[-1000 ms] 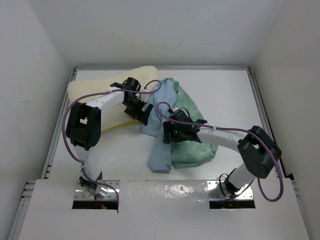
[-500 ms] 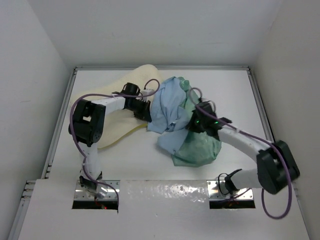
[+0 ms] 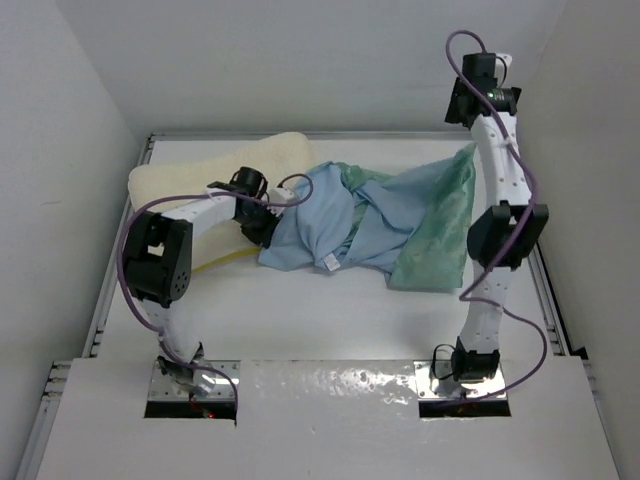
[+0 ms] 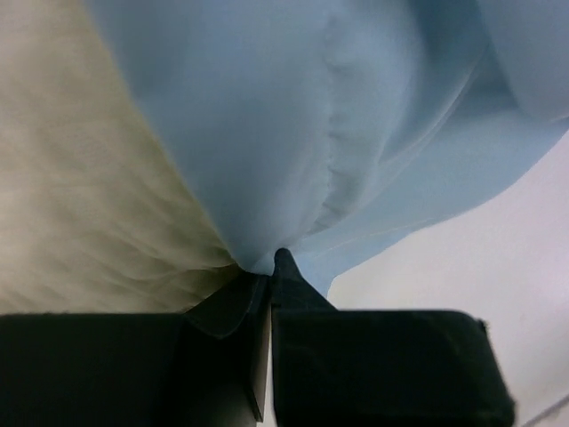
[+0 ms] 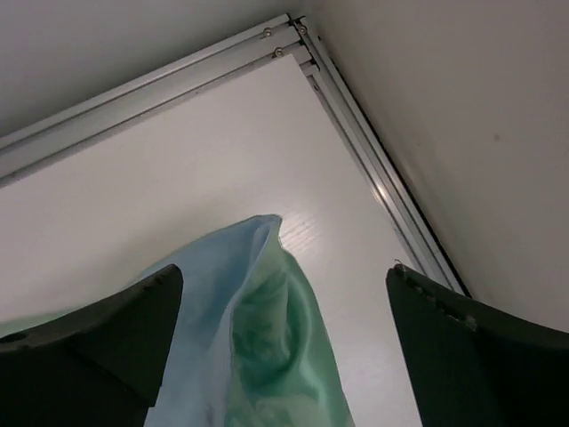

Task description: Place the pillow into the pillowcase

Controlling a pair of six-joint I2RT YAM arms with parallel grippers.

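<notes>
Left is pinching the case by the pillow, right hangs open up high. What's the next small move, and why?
Probably lower the right gripper onto the pillowcase corner below it and close. Its fingers stand open, holding nothing, while the left gripper pinches the case's edge beside the pillow; a second hold seems needed to spread the mouth.

Pillow (image 3: 190,175): cream-white, fuzzy pile, with a yellow band along the edge under the left arm (image 3: 200,213). Pillowcase (image 3: 430,235): sea-green outer face with faint darker figuring, plain light blue inner face. Light blue cloth sits at the left gripper (image 4: 269,267), cream pile just left of its black fingers. Green and blue folds lie side by side between the black fingers of the right gripper (image 5: 284,271). Both arms are white with black joints. Table (image 3: 300,320) white.
</notes>
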